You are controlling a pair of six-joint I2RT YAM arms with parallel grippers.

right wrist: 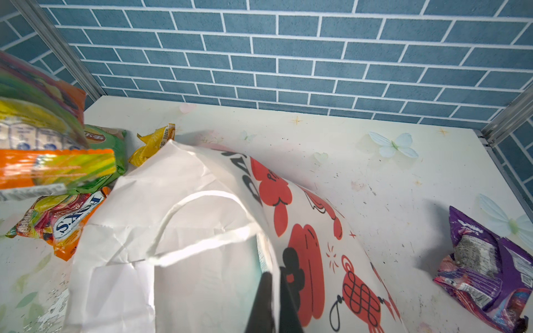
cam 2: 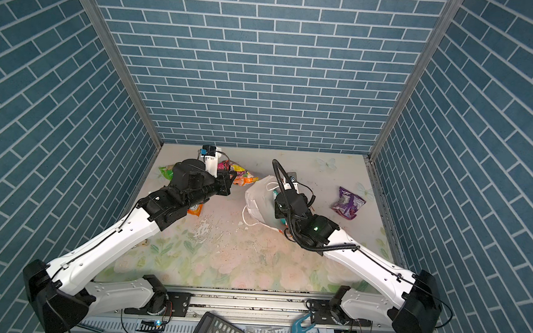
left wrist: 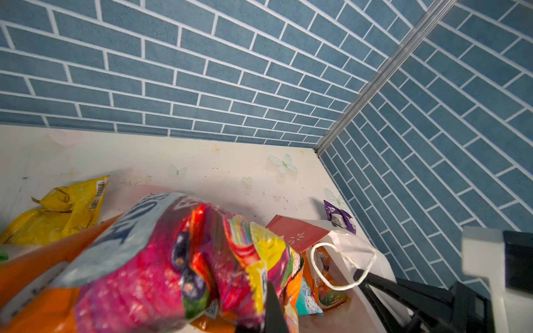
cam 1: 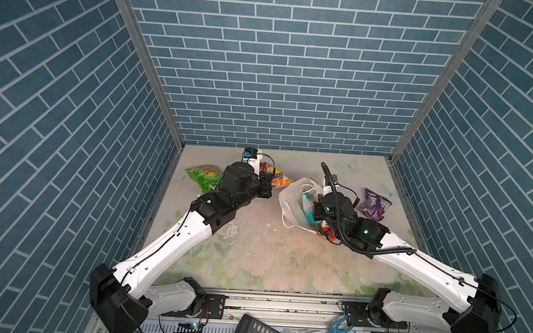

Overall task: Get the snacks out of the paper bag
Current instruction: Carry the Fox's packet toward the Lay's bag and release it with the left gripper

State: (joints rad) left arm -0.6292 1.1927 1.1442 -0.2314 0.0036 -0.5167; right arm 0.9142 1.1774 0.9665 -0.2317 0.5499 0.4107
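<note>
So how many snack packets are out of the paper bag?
5: green chips packet far left, yellow foil packet beside it, orange Fox's packet under left arm, purple foil packet at right, multicoloured orange packet in the left pincer. More may hide inside the white paper bag.

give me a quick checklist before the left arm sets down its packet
1. Left gripper shut on the multicoloured orange packet: ok.
2. Packet held up off the table: ok.
3. Table spot beneath it free: cannot tell, the arm hides it.
4. Right gripper pinching the paper bag rim: ok.
5. Bag emptied: not ok, teal packet inside.
6. Purple packet out, right of the bag: ok.
</note>
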